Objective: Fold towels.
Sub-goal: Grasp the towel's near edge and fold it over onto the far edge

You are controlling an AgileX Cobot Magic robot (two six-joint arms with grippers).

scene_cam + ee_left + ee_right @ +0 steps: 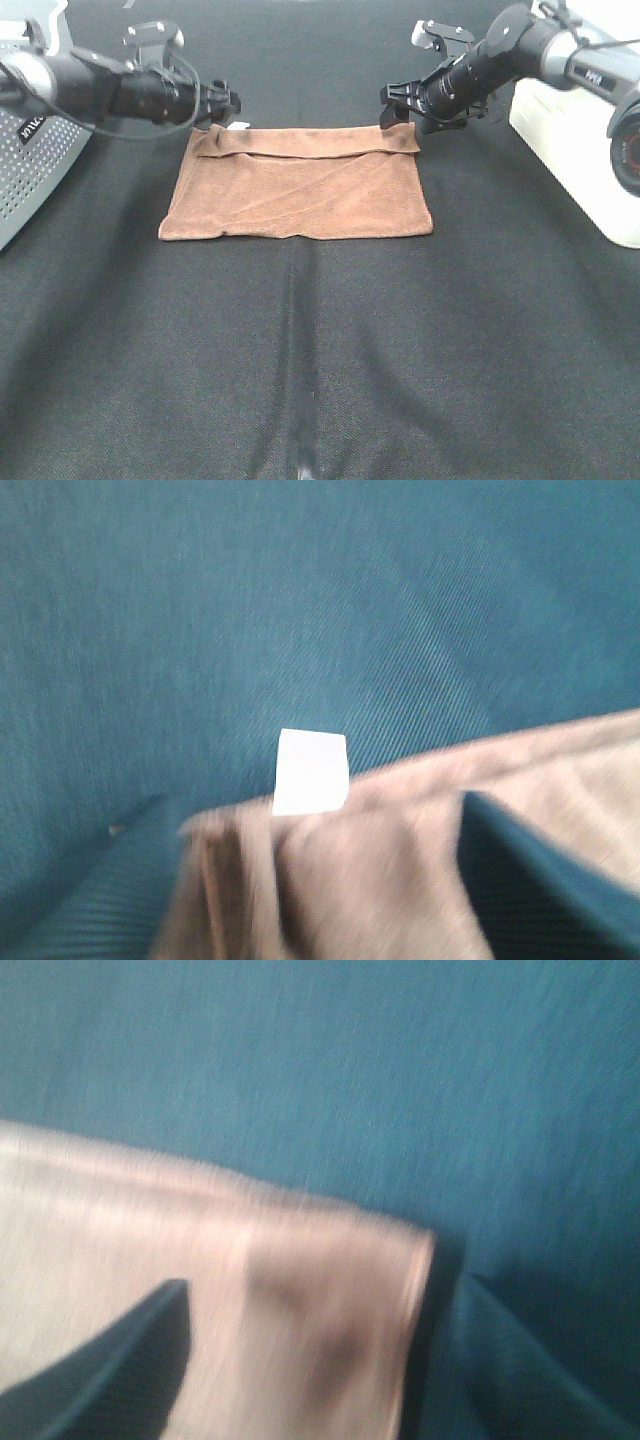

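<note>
A grey perforated housing [25, 170] sat on the left and a white box [565, 140] on the right, both apart from the towel [300, 190]. It lay flat on the black cloth [320, 380], far edge turned over in a strip. Only the left wrist view showed me its white tag [311, 772] clearly, blank. The left gripper [228, 104] and right gripper [398, 106] were spread wide, each straddling a far corner. I couldn't read the lettering on the arms.

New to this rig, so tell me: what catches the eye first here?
A brown towel lies flat on the dark table, its far edge turned over in a narrow strip. The left gripper and right gripper sit at its far corners, with a white tag beside the left one.
</note>
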